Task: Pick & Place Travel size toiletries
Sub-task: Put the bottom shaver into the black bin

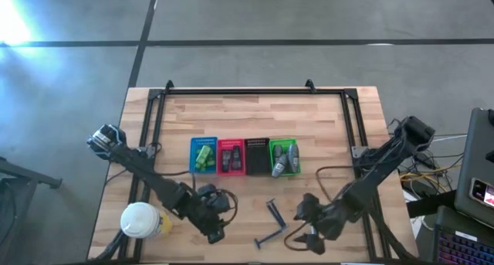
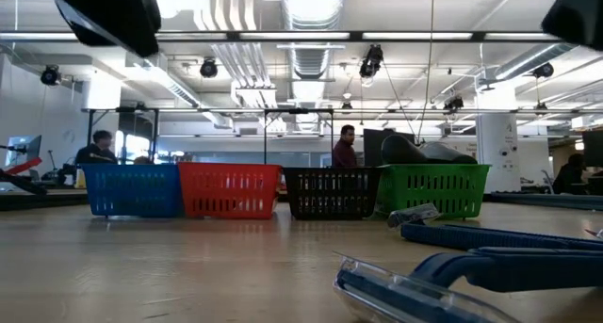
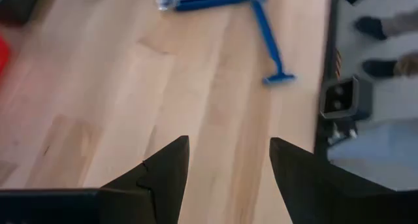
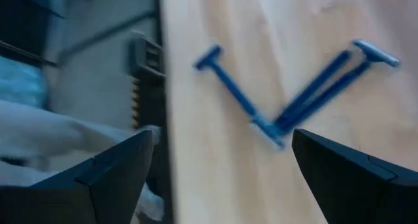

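Razors (image 2: pixel 443 276) lie closest to the low camera, blue-handled, on the bare front part of the table (image 1: pixel 231 114). Seen from above, three razors (image 1: pixel 273 222) rest between the two grippers: a close pair running front to back, and a third lying crosswise at the front edge, its handle pointing toward the right gripper (image 1: pixel 306 228). That gripper hovers just beside them, fingers spread wide and holding nothing; its wrist view shows the razors (image 4: pixel 294 96) directly ahead, between the fingertips' line of sight. Left gripper (image 1: pixel 214 225) sits near the front edge, on the other side of the razors, jaws parted and empty; its wrist view has the razors (image 3: pixel 222 8) farther off. Judgement: the right arm is nearer and better aligned for the pick. Four baskets stand in a row mid-table: blue (image 1: pixel 204 155), red (image 1: pixel 231 157), black (image 1: pixel 257 157), green (image 1: pixel 283 157). Which basket takes the razors cannot be told.
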Tool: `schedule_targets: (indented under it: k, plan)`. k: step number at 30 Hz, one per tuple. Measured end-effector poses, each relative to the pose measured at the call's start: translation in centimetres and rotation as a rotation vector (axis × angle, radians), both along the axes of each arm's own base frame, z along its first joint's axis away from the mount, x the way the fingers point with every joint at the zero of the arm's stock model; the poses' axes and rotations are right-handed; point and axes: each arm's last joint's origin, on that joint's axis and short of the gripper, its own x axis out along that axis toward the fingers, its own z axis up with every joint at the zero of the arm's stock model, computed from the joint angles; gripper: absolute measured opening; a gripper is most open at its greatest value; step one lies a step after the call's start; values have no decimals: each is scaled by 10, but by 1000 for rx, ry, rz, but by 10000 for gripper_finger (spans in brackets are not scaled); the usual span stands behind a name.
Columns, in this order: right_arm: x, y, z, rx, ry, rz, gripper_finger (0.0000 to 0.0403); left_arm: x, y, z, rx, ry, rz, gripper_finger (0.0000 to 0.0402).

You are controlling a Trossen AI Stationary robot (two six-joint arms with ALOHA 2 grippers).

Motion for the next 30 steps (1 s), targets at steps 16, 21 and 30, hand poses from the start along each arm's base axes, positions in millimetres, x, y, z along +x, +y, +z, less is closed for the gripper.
schedule_targets:
  k: [16, 21, 30]
  plan:
    - [81, 47, -19, -448, 142, 417, 363, -6, -7, 1, 105, -38, -123, 218]
    - [106, 51, -31, -466, 228, 489, 363, -9, -12, 1, 119, -42, -157, 218]
    - [126, 57, -50, -468, 260, 540, 363, -11, -12, 3, 112, -47, -161, 218]
